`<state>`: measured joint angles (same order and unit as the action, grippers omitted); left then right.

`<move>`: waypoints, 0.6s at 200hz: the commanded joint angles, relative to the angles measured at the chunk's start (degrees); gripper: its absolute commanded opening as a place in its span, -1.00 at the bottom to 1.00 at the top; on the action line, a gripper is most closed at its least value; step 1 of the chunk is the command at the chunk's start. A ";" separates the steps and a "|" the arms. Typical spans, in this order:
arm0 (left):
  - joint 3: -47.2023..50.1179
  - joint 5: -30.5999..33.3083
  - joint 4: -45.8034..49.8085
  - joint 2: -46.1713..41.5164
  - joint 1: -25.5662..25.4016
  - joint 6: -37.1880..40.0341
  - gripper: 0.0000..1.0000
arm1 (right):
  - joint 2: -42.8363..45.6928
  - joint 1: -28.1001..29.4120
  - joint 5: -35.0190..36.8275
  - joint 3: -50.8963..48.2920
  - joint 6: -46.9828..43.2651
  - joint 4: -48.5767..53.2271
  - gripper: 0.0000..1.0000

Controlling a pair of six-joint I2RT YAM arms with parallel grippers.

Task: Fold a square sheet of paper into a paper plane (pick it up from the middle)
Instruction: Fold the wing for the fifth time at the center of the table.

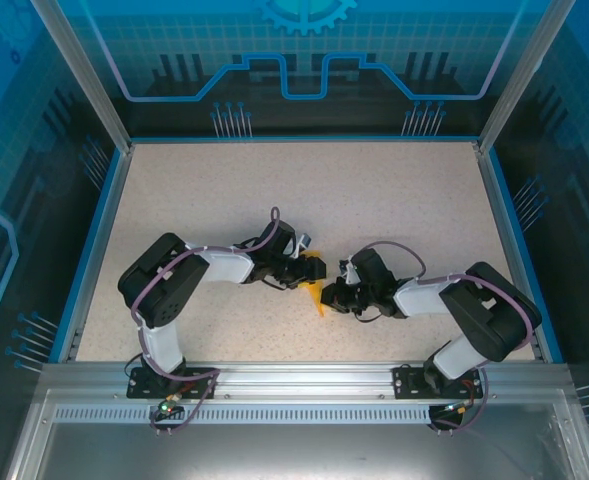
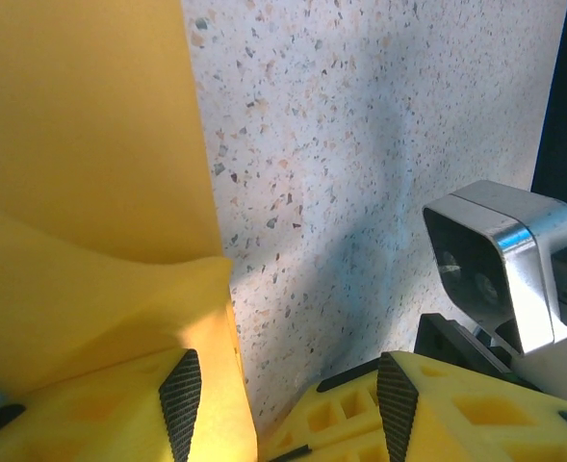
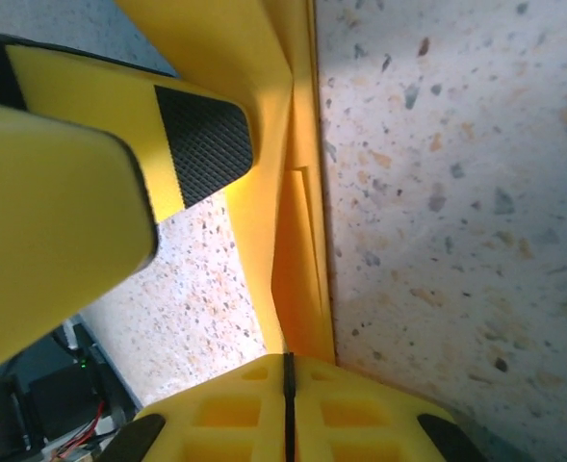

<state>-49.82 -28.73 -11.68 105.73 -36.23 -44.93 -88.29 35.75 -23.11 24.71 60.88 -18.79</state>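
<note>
Left hand (image 2: 288,385) is holding its fingers apart, gripping nothing, with the sheet of paper (image 2: 81,144) lying beneath one finger. The paper is lying partly folded near the middle of the counter (image 1: 324,190), between both hands. Right hand (image 3: 288,371) is pinching its folded edge, fingers closed.

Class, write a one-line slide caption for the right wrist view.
Right gripper shut on the folded orange-yellow paper, against the speckled table.

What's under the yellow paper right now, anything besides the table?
Speckled table shows right up to the edge of the paper, and nothing pokes out from beneath. The area directly under the sheet is covered, so I cannot confirm what is there.
</note>
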 commanded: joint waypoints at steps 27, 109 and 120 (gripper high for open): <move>-1.03 1.40 5.05 2.11 -0.15 2.02 0.09 | 2.92 1.90 3.19 -0.21 -2.80 8.33 -0.71; -1.59 0.96 5.40 2.24 -0.16 2.14 0.09 | 7.28 4.44 4.16 3.47 -7.26 14.89 -0.38; -1.69 0.79 5.43 2.35 -0.14 2.20 0.09 | 6.61 4.83 4.30 4.15 -7.59 15.30 -0.39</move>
<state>-50.94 -28.80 -9.69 106.04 -36.23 -44.58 -81.21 39.00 -19.46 26.72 55.11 -6.28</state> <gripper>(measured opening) 0.544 0.307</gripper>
